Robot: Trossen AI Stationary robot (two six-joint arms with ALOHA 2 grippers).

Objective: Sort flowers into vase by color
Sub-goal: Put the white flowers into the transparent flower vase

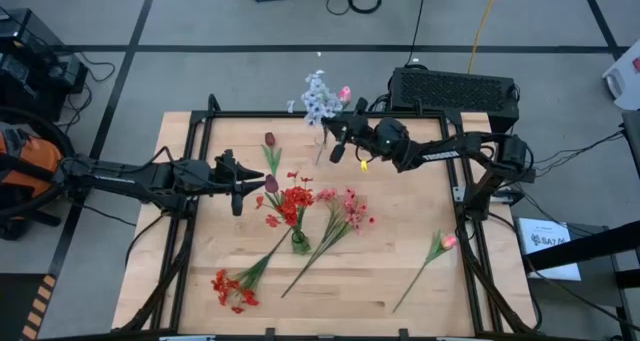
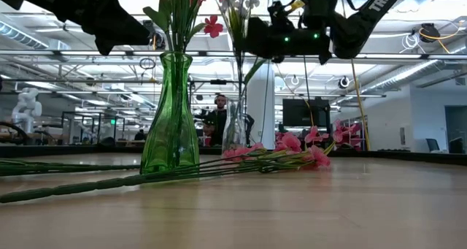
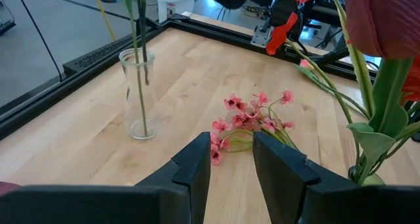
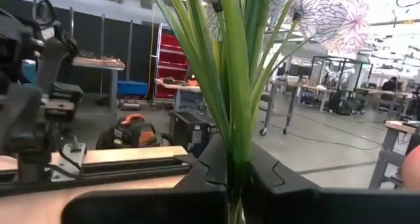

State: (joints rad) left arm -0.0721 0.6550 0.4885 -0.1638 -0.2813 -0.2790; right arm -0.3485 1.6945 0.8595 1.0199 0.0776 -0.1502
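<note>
A whitish-lavender spray [image 1: 318,99] stands upright in a clear glass vase [image 3: 140,96] near the table's far edge, with a pink bloom [image 1: 345,93] beside it. My right gripper [image 1: 336,146] reaches in from the right and is shut on the spray's green stems. A green vase [image 2: 169,125] mid-table holds red flowers [image 1: 290,203] and a maroon tulip [image 3: 380,20]. My left gripper [image 1: 240,186] hovers open and empty just left of the green vase. On the table lie a pink spray [image 1: 345,211], a pink tulip [image 1: 445,243], a red cluster [image 1: 230,289] and a maroon tulip [image 1: 270,141]. My right gripper [image 4: 235,163] pinches the bundle of green stems and leaves [image 4: 236,135] of the whitish-lavender spray between its two fingers, below the blossoms. The fingers come level from the table's right side, across the stems. The spray stays upright, its stem end down in the clear vase [image 3: 142,122].
The pink spray [image 3: 252,115] lies on the bare wood in front of my left gripper [image 3: 231,161]. A black box [image 1: 455,89] sits at the table's far right corner. A dark frame rail [image 3: 216,30] runs along the table edges. The near half of the table holds only the lying flowers.
</note>
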